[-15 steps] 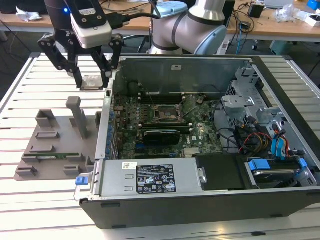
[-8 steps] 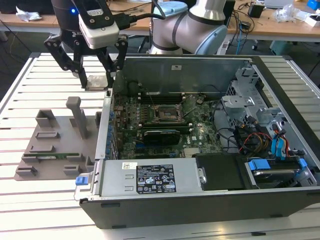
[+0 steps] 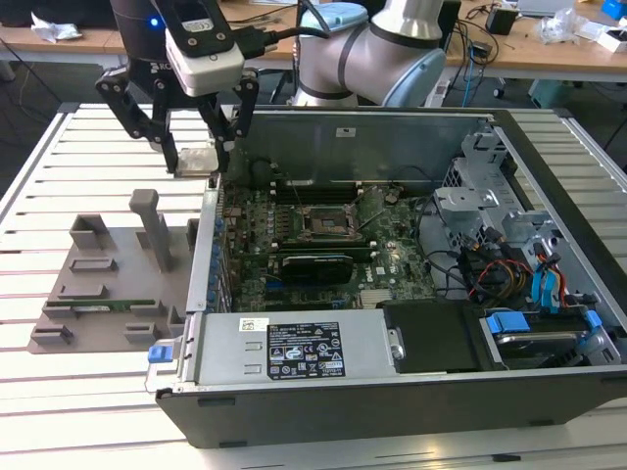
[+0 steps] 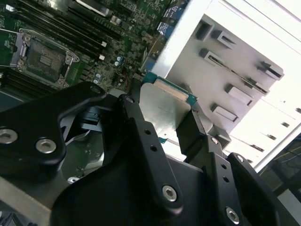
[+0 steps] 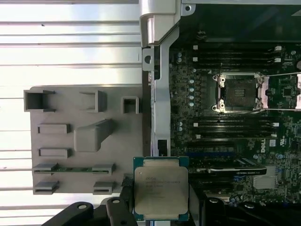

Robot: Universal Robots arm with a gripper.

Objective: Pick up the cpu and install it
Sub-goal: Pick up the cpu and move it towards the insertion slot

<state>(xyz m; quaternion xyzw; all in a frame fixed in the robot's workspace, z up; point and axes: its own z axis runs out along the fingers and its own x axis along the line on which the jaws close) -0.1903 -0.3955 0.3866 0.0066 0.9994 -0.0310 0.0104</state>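
Gripper point(image 3: 197, 162) clamped on the cpu point(image 5: 161, 188): square silver-grey plate, thin green rim, held aloft over the case wall point(image 3: 201, 257). In the exterior view, the open socket point(image 3: 321, 223) sits at its four o'clock.

Surface point(image 3: 69, 416) under me: white slats | grey fixture plate point(image 3: 103, 286) at the exterior view's left | open computer case point(image 3: 392, 416) just beside

Silver-grey arm point(image 3: 392, 54) stretched toward the exterior view's left, black hand point(image 3: 197, 166) pointing down, fingers point(image 3: 168, 149) closed on the cpu point(image 3: 196, 157)
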